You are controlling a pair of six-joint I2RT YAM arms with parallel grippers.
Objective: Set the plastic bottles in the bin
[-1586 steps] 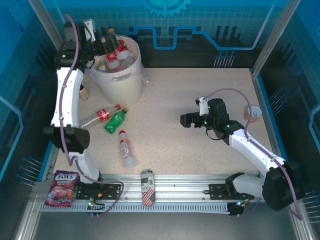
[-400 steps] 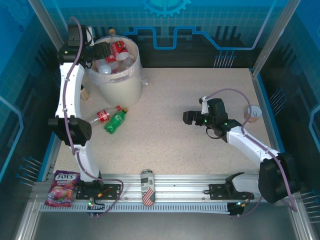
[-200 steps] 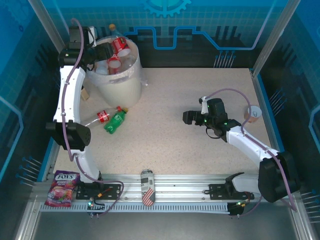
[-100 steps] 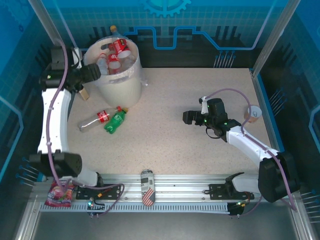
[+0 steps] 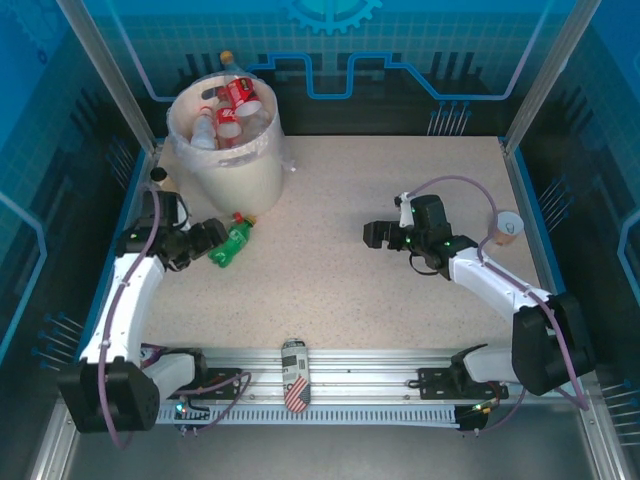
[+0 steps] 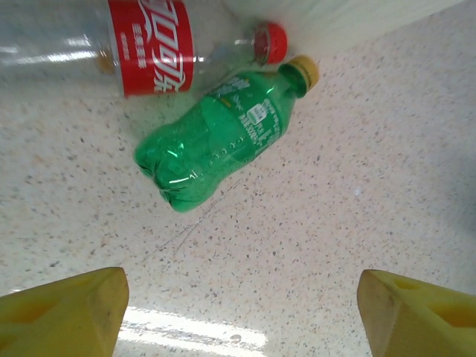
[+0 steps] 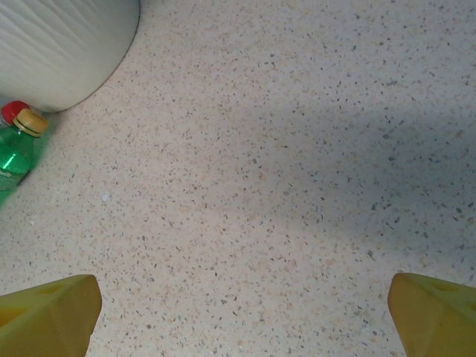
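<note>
The cream bin (image 5: 232, 168) stands at the back left with several red-labelled plastic bottles (image 5: 230, 100) inside. On the table in front of it lie a green bottle (image 5: 233, 243) (image 6: 223, 141) with a yellow cap and a clear red-labelled bottle (image 6: 149, 44) with a red cap, side by side. My left gripper (image 5: 208, 240) (image 6: 242, 320) hovers low just short of the green bottle's base, open and empty. My right gripper (image 5: 378, 236) (image 7: 238, 320) is open over bare table at mid-right, facing the bin wall (image 7: 59, 52) and the green bottle (image 7: 13, 158).
A patterned can (image 5: 294, 375) lies on the front rail. A paper cup (image 5: 508, 227) stands at the right edge. A small black-capped jar (image 5: 157, 176) sits left of the bin. The speckled tabletop (image 5: 330, 290) between the arms is open room.
My left arm has swung away from the bin and come down to the table beside the green bottle, its jaws narrowing. The right arm has stayed put.
</note>
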